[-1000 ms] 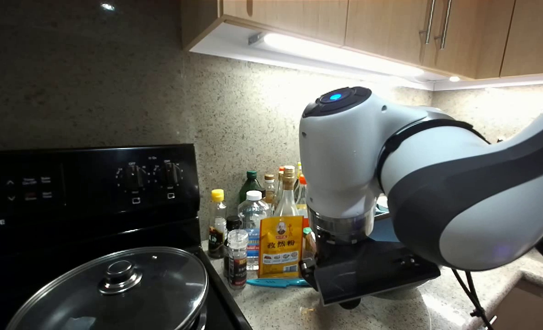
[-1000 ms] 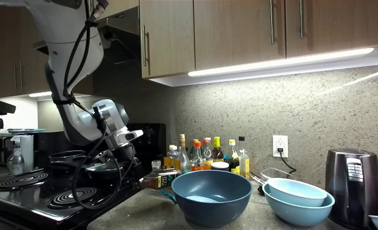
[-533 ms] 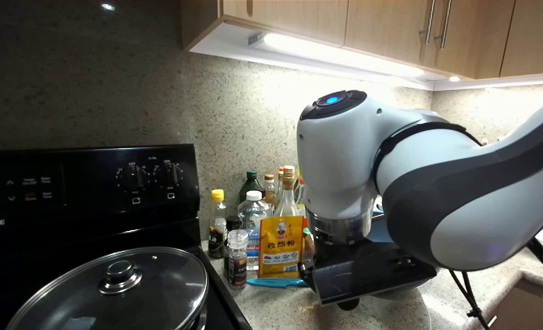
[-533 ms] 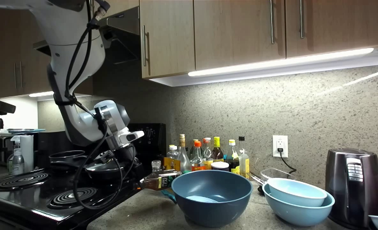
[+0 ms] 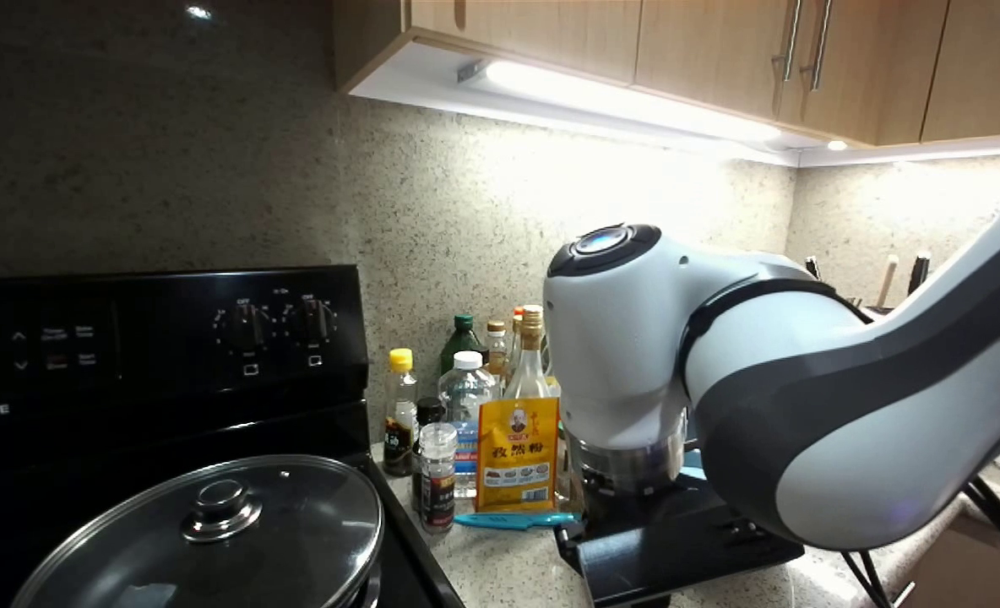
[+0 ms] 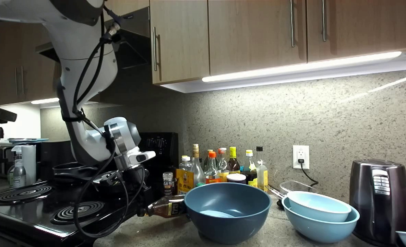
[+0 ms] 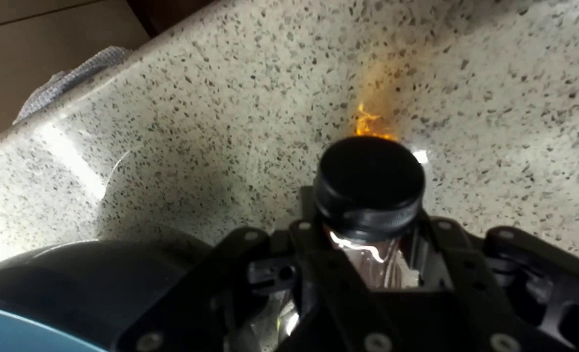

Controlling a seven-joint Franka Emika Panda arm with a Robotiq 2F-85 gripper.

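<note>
With its fingers (image 7: 452,244) clamped on the neck from both sides, the gripper (image 7: 367,244) holds a bottle of amber liquid (image 6: 170,207) at the capped end; the black cap (image 7: 370,181) projects beyond the fingertips and shows its top in the wrist view; in an exterior view the bottle appears close to horizontal, neck at the left and body at the right, its label legible as PURE LEAF; the base passes out of sight behind the left wall of the large dark blue bowl (image 6: 227,226), so contact between bottle and bowl cannot be determined; contact with the speckled counter (image 7: 211,122) cannot be determined either, although an amber patch of light (image 7: 375,122) shows on the stone just beside the cap.

To the right of the large dark blue bowl stands a light blue bowl (image 6: 319,228) with a smaller pale blue bowl (image 6: 321,209) nested at a tilt inside it; farther right is a dark electric kettle (image 6: 381,206); on the far side, behind the large dark blue bowl, a row of capped bottles (image 6: 234,165) stands along the stone wall (image 6: 240,116).

Where the arm (image 5: 618,355) hides most of the bottle in an exterior view, a yellow packet (image 5: 517,460) stands upright to the left of the arm; a clear seasoning jar (image 5: 437,483) stands left of the packet; a turquoise knife (image 5: 508,520) lies on the counter at the near side of the packet; at the left is the black stove (image 5: 166,380), with a glass lid (image 5: 204,561) over a pan.
</note>
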